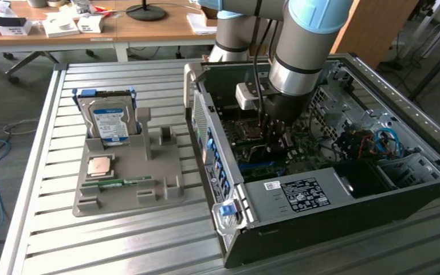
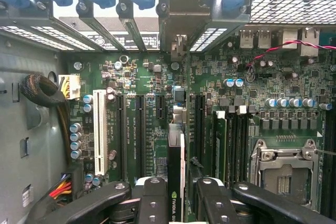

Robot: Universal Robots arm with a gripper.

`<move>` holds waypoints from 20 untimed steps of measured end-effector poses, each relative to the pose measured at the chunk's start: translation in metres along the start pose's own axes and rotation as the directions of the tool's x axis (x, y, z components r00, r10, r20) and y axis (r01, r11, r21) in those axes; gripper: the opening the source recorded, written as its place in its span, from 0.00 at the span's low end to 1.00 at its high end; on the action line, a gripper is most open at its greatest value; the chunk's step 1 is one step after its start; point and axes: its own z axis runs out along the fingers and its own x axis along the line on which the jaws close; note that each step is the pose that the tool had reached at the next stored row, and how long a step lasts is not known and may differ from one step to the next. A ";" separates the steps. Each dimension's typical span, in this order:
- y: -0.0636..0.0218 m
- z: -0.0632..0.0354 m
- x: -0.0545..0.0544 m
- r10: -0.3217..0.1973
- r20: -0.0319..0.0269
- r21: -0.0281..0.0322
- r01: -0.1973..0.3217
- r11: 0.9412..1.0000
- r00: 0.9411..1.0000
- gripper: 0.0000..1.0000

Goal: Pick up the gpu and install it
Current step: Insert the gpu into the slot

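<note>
A big metal table made of long silver slats holds everything. On it lies an open black computer case, a boxy shell of thin metal with holes punched in its walls. The fat grey and light-blue robot arm, round like a pipe, reaches straight down into the case. Inside sits a flat green motherboard dotted with tiny shiny cans and long black and white slots. Toward the exterior view's left, a grey plastic tray with blocky ridges rests on the slats. A silver hard drive with a blue and white label stands upright in it. A square shiny chip lies flat in front of the drive, and a slim green memory stick lies just beside that. In the wrist view, the black gripper has jointed, screw-studded fingers pressed against both sides of the gpu, pinching it. The gpu is a thin dark card seen edge-on, standing upright over the motherboard, between the long slots.
</note>
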 end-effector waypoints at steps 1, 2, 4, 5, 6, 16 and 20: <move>0.0000 0.0000 0.000 0.000 0.000 0.000 0.000 1.000 1.000 0.26; 0.0000 0.0001 0.000 0.000 0.000 0.000 0.000 1.000 1.000 0.26; 0.0000 0.0007 0.000 0.000 0.000 0.000 0.000 1.000 1.000 0.26; 0.0000 0.0009 0.000 0.000 -0.001 0.000 0.000 1.000 1.000 0.26; 0.0000 0.0009 0.000 0.000 0.000 0.000 0.000 1.000 1.000 0.26; 0.0000 0.0001 0.000 0.000 0.000 0.000 0.000 1.000 1.000 0.26; 0.0000 -0.0005 0.000 0.000 0.000 0.000 0.000 1.000 1.000 0.26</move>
